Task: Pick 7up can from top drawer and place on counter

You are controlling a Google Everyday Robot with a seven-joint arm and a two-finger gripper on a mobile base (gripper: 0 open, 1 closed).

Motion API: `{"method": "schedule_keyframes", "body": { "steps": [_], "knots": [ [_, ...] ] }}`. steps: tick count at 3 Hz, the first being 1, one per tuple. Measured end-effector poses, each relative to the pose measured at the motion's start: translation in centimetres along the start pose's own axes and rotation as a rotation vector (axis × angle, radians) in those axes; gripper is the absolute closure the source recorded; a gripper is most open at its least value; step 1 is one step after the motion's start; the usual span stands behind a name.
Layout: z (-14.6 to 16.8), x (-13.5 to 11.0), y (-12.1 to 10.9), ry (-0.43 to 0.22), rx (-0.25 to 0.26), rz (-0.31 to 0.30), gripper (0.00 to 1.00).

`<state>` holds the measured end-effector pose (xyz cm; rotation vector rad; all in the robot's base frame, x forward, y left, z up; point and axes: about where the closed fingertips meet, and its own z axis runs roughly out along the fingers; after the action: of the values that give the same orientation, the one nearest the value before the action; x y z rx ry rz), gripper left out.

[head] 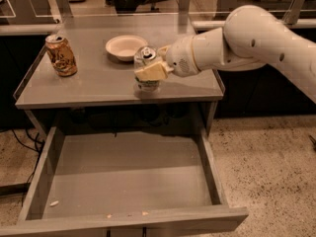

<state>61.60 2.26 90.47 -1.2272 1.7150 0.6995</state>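
Note:
The 7up can (146,84), pale silvery-green with a silver top, is held upright just above the counter (89,85) near its front edge. My gripper (149,71) reaches in from the right and is shut on the can, its cream fingers (150,72) wrapped around the can's middle. The top drawer (123,177) is pulled open below the counter; its flat grey floor holds only a few small crumbs near the front.
A larger orange-gold can (61,55) stands at the counter's left. A white bowl (126,47) sits behind the 7up can. My white arm (256,38) spans the counter's right side. Speckled floor lies to the right of the drawer.

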Motion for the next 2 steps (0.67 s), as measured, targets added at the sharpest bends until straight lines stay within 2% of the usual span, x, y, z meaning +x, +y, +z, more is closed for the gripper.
{"method": "schedule_keyframes", "body": {
  "steps": [1,2],
  "knots": [
    [0.4,0.4,-3.7,-0.024,-0.036,0.059,1.0],
    [1.7,0.6,-8.1,-0.012,-0.118,0.156,1.0]
  ]
}}
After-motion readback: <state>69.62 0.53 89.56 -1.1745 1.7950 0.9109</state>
